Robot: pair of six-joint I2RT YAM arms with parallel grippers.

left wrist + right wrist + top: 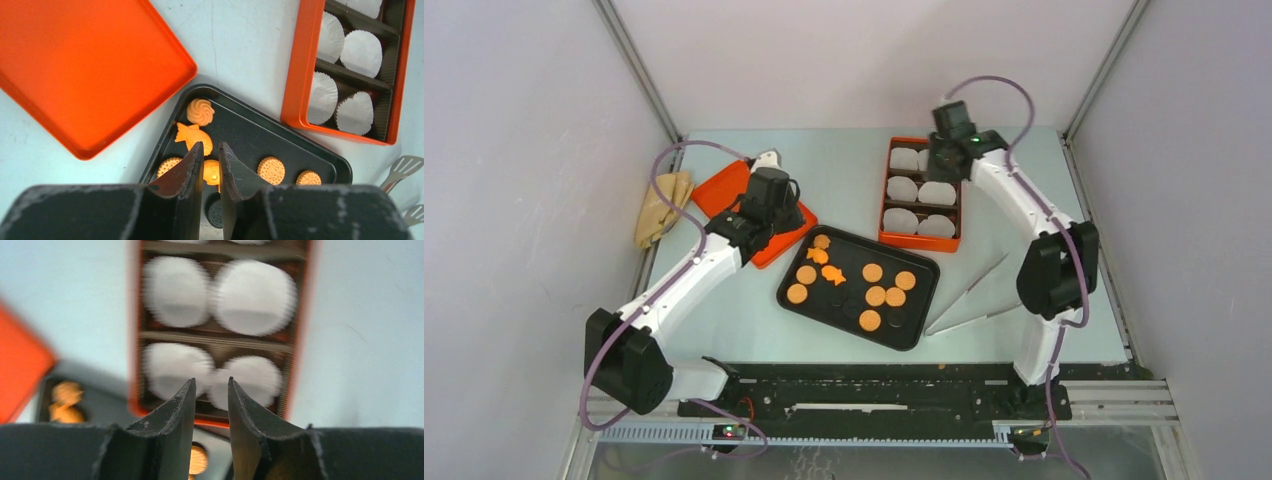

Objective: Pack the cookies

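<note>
Cookies [872, 272] lie in black tray [921, 300] mid-worktop [724, 310]; L fingers [187, 167] near tray's left end, R fingers [175, 415] over orange box [919, 242], both pairs slightly apart, holding nothing.

I see orange cookies [271, 170] with dotted tops and dark cookies [216, 214] on a black tray [280, 140]. The box [300, 65] and lid [80, 65] are orange. The paper cups [361, 52] are white with ridges. My left fingers [187, 170] are black.
</note>
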